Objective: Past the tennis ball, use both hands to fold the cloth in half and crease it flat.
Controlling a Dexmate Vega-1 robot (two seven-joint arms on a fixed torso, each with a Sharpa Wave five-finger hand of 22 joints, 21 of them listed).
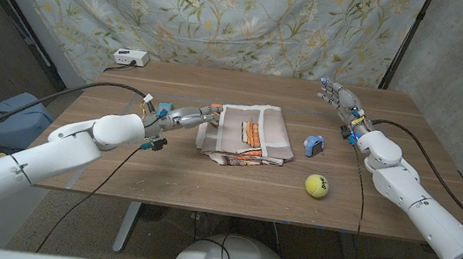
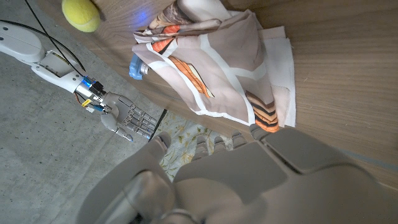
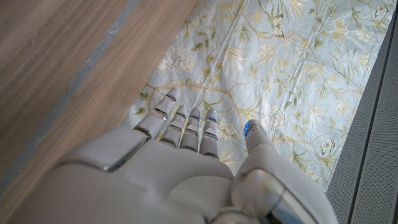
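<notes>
Soft striped cloth (image 1: 245, 132) lies folded on the wooden table (image 1: 164, 170) — left hand (image 1: 190, 117) touches its edge, grip unclear; right hand (image 1: 341, 101) spread.

Counter (image 1: 164, 170): matt grained wood. Cloth (image 1: 244, 131): soft woven fabric. Ball (image 1: 317, 186): fuzzy felt. Left robot hand (image 1: 187, 117): smooth grey plastic.

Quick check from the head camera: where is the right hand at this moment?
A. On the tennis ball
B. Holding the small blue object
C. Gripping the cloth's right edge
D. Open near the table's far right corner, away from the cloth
D: the right hand is up by the table's far right corner with fingers spread, well clear of the cloth, the tennis ball and the small blue object.
</notes>
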